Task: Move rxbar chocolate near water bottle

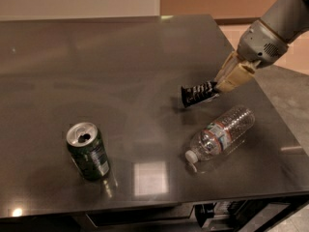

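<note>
Tool [219, 87] releases rxbar chocolate [197, 94] beside capped, lying water bottle [223, 133].

Pincer [218, 87] hides right end of rxbar chocolate [196, 95].

Gripper [218, 87] near right edge, releasing rxbar chocolate [197, 94]. Water bottle [222, 133] lies on its side just in front, blocking the front-right corner. Green can [88, 151] stands front-left. Worktop [96, 66] back half and centre open.

Black rxbar chocolate [197, 94], one end being released by the tool [219, 87], tilts near the right edge of the desk [96, 57]; the clear water bottle [222, 134] lies sideways just beside it.
</note>
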